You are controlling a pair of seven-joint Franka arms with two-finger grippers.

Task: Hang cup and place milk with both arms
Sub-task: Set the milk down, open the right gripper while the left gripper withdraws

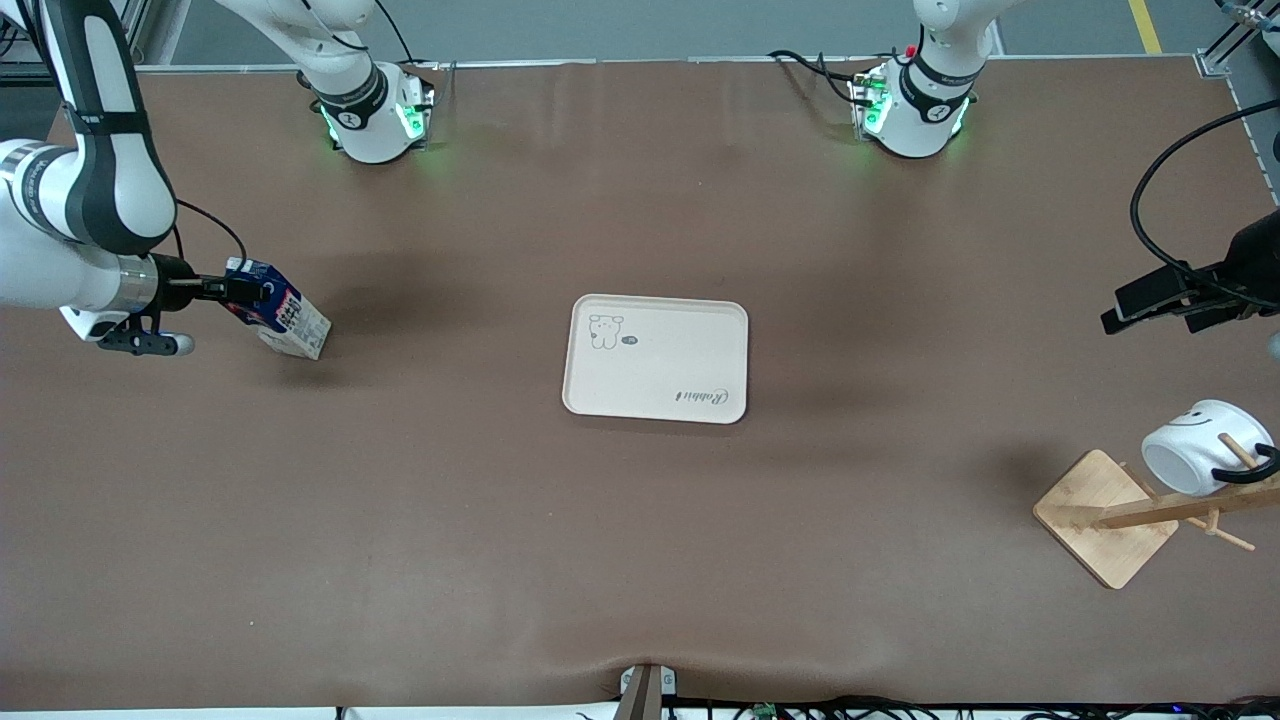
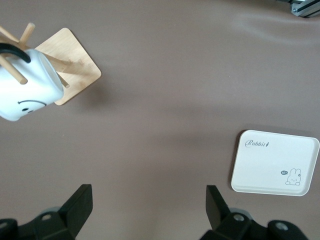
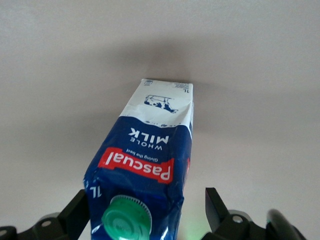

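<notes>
At the right arm's end of the table (image 1: 640,560), the right gripper (image 3: 145,210) brackets the upright milk (image 3: 145,165), its jaws spread wide; the left gripper (image 2: 147,210) hangs open, the cup (image 1: 1200,447) on the rack (image 1: 1140,515).

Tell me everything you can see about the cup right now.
The cup is a small white glossy mug with a black smiley face and black loop handle. It hangs tilted by that handle on a peg of the wooden rack, at the left arm's end of the table. No gripper touches it.

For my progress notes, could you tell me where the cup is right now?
The cup hangs on a peg of the wooden rack at the left arm's end of the table, nearer the front camera than the tray.
</notes>
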